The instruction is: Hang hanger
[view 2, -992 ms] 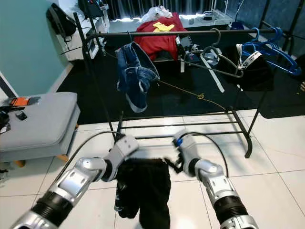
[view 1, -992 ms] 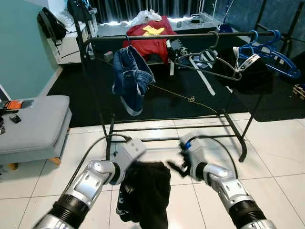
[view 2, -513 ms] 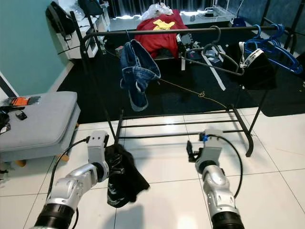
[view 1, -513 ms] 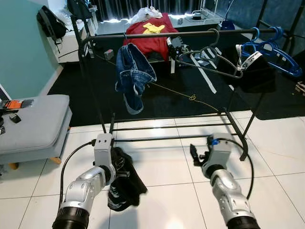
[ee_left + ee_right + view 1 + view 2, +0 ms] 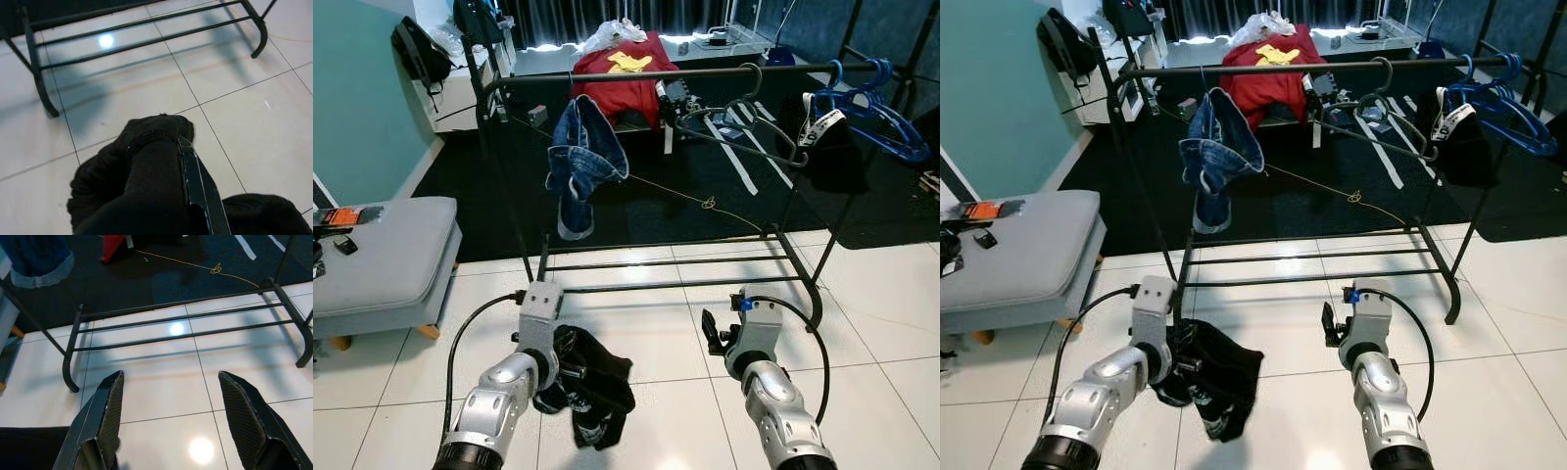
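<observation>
- End effector, left (image 5: 570, 370): low over the white tiled floor (image 5: 881, 294), fingers clamped on a black garment (image 5: 592, 382); in the left wrist view one black finger (image 5: 198, 188) is wrapped in the bunched cloth.
- Black garment: hangs crumpled from the left end effector, just in front of the rack's lower bars; whether a hanger is inside it cannot be told.
- End effector, right (image 5: 181, 421): fingers spread wide, holding nothing, over bare tile near the rack's base, well apart from the garment.
- Clothes rack (image 5: 646, 74): black, standing at the floor's far edge against the dark carpet (image 5: 705, 186).
- On its top rail: blue jeans (image 5: 582, 162), empty grey hanger (image 5: 744, 122), blue hangers (image 5: 871, 108) at the right end.
- Grey bench (image 5: 382, 259): by the left wall.
</observation>
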{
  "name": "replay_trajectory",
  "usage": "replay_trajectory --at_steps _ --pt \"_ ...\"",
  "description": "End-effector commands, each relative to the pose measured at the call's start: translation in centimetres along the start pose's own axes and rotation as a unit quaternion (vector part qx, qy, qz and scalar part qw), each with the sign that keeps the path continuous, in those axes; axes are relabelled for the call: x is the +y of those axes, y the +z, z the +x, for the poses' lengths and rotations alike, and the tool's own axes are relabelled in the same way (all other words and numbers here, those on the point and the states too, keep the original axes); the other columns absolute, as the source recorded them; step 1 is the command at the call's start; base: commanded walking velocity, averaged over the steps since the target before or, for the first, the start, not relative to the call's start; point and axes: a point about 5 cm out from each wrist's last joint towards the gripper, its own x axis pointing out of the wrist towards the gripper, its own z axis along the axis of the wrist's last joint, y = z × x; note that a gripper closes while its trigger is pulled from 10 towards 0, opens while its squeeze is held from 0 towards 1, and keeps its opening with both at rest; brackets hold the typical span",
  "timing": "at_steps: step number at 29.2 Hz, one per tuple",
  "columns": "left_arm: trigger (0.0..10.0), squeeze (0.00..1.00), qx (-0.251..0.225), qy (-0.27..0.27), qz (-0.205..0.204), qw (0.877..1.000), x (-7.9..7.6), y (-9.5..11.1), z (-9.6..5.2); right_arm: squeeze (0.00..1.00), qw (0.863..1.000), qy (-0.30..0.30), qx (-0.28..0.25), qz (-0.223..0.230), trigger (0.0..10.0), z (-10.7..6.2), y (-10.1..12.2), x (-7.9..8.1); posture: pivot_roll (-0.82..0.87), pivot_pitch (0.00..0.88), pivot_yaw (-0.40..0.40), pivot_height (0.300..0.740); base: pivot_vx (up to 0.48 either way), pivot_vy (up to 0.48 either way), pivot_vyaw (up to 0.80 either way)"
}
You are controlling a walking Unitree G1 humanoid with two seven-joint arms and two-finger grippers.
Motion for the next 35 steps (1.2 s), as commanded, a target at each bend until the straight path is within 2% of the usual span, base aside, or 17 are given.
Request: replay_trajectory --at_steps 1,3,5,7,13,14,16,19,20,21,22,24,26,28,32,34,35 --pt "10.0 0.00 -0.033 -0.031 0.049 0.998 -0.3 1.1 -0.4 0.00 1.000 0.001 -0.009 0.000 10.0 -0.2 0.0 0.2 0.04 0.072 0.080 0.740 0.000 0.000 0.00" --pt "10.0 0.00 -0.043 -0.057 0.076 0.995 -0.8 1.4 -0.5 0.00 1.000 0.001 -0.011 -0.003 10.0 -0.2 0.1 0.2 0.04 0.072 0.080 0.740 0.000 0.000 0.00" --pt "10.0 0.00 -0.061 -0.098 0.137 0.984 -1.3 2.2 -0.8 0.00 1.000 -0.001 -0.016 -0.006 10.0 -0.2 0.2 0.3 0.04 0.066 0.096 0.740 0.000 0.000 0.00" --pt "10.0 0.00 -0.070 -0.115 0.164 0.977 -1.6 2.6 -1.0 0.00 1.000 -0.002 -0.017 -0.007 10.0 -0.2 0.2 0.3 0.04 0.066 0.100 0.740 0.000 0.000 0.00" --pt "10.0 0.00 -0.103 -0.122 0.154 0.975 -1.6 3.8 -1.0 0.00 1.000 -0.005 -0.018 -0.005 10.0 -0.3 0.1 0.3 0.04 0.061 0.106 0.740 0.000 0.000 0.00" --pt "10.0 0.00 -0.151 -0.144 0.136 0.968 -2.0 5.2 -1.4 0.00 1.000 -0.006 -0.019 -0.005 10.0 -0.4 0.0 0.2 0.04 0.060 0.107 0.740 0.000 0.000 0.00" --pt "10.0 0.00 -0.200 -0.178 0.114 0.957 -2.5 6.6 -2.0 0.00 1.000 -0.008 -0.019 -0.004 10.0 -0.5 0.0 0.2 0.04 0.057 0.109 0.740 0.000 0.000 0.00" --pt "10.0 0.00 -0.223 -0.197 0.107 0.949 -2.8 7.3 -2.4 0.00 1.000 -0.009 -0.019 -0.004 10.0 -0.5 0.0 0.2 0.04 0.057 0.109 0.740 0.000 0.000 0.00" --pt "10.0 0.00 -0.234 -0.238 0.104 0.937 -3.3 7.8 -2.9 0.00 1.000 -0.009 -0.021 -0.004 10.0 -0.4 0.0 0.2 0.04 0.059 0.110 0.740 0.000 0.000 0.00" --pt "10.0 0.00 -0.237 -0.277 0.118 0.924 -3.8 8.1 -3.4 0.00 1.000 -0.010 -0.023 -0.003 10.0 -0.4 0.1 0.2 0.05 0.062 0.111 0.740 0.000 0.000 0.00" --pt "10.0 0.00 -0.237 -0.277 0.118 0.924 -3.8 8.1 -3.4 0.00 1.000 -0.010 -0.023 -0.003 10.0 -0.4 0.1 0.2 0.05 0.062 0.111 0.740 0.000 0.000 0.00" --pt "10.0 0.00 -0.231 -0.324 0.143 0.906 -4.2 8.4 -3.9 0.00 1.000 -0.011 -0.025 -0.003 10.0 -0.4 0.2 0.3 0.05 0.065 0.113 0.740 0.000 0.000 0.00" --pt "10.0 0.00 -0.215 -0.338 0.167 0.901 -4.0 8.5 -3.9 0.00 1.000 -0.011 -0.027 -0.004 10.0 -0.4 0.2 0.3 0.05 0.066 0.113 0.740 0.000 0.000 0.00" --pt "10.0 0.00 -0.214 -0.340 0.170 0.900 -4.0 8.5 -3.9 0.00 1.000 -0.011 -0.027 -0.004 10.0 -0.4 0.2 0.3 0.05 0.066 0.113 0.740 0.000 0.000 0.00" --pt "10.0 0.00 -0.187 -0.349 0.229 0.889 -3.7 8.1 -3.7 0.00 1.000 -0.012 -0.027 -0.004 10.0 -0.4 0.2 0.2 0.05 0.071 0.112 0.740 0.000 0.000 0.00" --pt "10.0 0.00 -0.187 -0.349 0.229 0.889 -3.7 8.1 -3.7 0.00 1.000 -0.012 -0.027 -0.004 10.0 -0.4 0.2 0.2 0.05 0.071 0.112 0.740 0.000 0.000 0.00" --pt "10.0 0.00 -0.167 -0.346 0.264 0.885 -3.4 7.6 -3.6 0.00 1.000 -0.012 -0.028 -0.003 10.0 -0.4 0.2 0.2 0.05 0.072 0.111 0.740 0.000 0.000 0.00"
